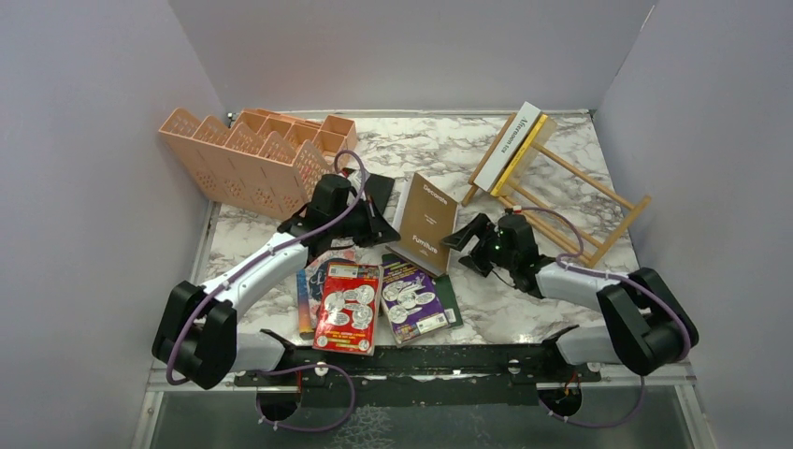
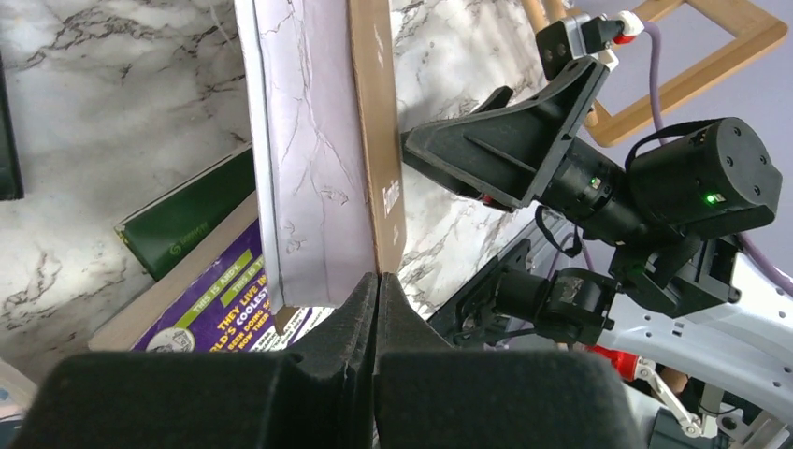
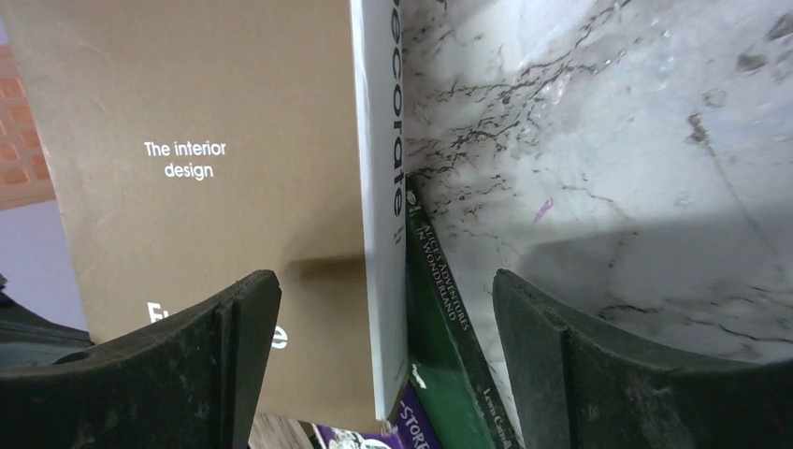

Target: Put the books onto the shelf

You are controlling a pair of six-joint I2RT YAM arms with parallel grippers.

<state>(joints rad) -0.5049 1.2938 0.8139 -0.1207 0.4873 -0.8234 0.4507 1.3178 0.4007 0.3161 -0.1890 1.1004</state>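
Observation:
The brown "Decorate" book stands tilted up on its right edge. My left gripper is shut on its raised left edge, and the fingertips pinch the thin brown cover. My right gripper is open at the book's right side. Its fingers straddle the white spine without touching it. Below lie a dark green book and a purple cartoon book. A red cartoon book and a blue-spined one lie near the front. The shelf holds a white and a yellow book.
A peach lattice organizer stands at the back left. A black book lies behind my left gripper. Purple-grey walls close in the marble table on three sides.

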